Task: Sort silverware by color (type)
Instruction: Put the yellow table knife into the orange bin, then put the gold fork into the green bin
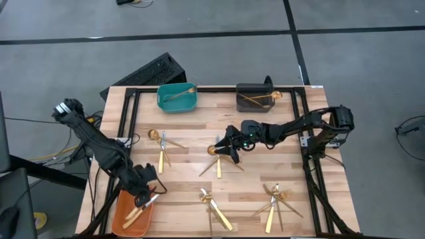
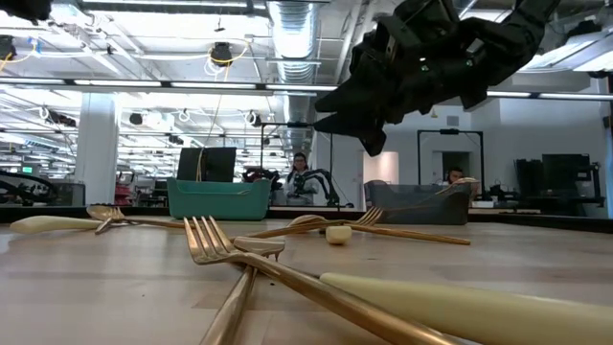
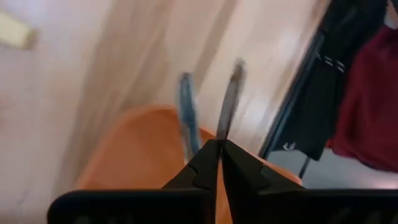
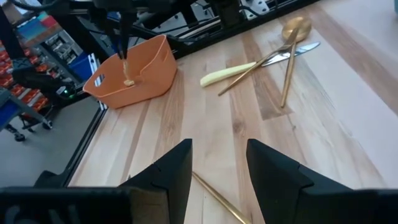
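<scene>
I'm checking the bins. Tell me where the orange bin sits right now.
In the high view the orange bin sits at the table's near left corner, directly under the left gripper, with the nearest silverware pile farther up the table.

We see a grey floor crossed by dark lines around the wooden table, with a black box lying off the table's edge at ten o'clock. Looking level across the room, we find an open ceiling with a silver duct at twelve o'clock, strip lights, a white column at nine o'clock, dark monitors, and two people seated far behind.
</scene>
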Available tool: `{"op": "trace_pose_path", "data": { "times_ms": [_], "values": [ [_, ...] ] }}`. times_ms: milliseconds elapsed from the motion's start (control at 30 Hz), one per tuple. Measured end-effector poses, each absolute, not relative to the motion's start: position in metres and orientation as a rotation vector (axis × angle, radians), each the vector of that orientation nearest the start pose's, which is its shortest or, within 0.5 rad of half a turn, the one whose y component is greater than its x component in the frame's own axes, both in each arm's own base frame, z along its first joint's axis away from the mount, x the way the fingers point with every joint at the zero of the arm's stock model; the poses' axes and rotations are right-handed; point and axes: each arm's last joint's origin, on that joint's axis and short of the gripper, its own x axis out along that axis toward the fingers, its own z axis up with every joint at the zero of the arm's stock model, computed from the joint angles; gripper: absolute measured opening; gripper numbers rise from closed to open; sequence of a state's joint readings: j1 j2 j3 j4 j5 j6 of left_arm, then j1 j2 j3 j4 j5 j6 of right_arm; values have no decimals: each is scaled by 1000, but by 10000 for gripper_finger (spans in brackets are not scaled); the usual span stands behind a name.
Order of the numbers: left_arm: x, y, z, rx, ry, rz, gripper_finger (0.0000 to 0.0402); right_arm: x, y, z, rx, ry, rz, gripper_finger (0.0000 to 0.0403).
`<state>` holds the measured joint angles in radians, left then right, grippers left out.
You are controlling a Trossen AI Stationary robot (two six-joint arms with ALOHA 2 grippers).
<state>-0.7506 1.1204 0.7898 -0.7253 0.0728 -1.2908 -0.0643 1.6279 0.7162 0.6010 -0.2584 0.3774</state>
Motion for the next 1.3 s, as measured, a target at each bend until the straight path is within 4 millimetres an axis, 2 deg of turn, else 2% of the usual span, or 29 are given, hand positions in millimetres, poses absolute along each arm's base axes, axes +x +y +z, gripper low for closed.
{"op": "trace_pose_path", "data": {
  "times_ms": [267,467,600,767,900,1133,1300],
  "values": [
    [147,-138,240,-718,1200,10,81,324,-12,181,437,341,133,178],
    [146,-121,247,-642,1043,116,117,321,-12,173,426,429,116,178],
    [152,-109,251,-464,891,174,122,317,-12,164,446,520,66,178],
    [166,-96,249,-300,842,220,119,310,-11,152,417,642,-105,178],
    [179,-81,248,-179,772,350,114,304,-14,145,447,713,-210,178],
    [192,-60,248,-138,760,421,112,296,-29,153,502,723,-279,178],
    [193,-48,246,-86,708,561,112,287,-41,161,501,743,-319,178]
  ]
}}
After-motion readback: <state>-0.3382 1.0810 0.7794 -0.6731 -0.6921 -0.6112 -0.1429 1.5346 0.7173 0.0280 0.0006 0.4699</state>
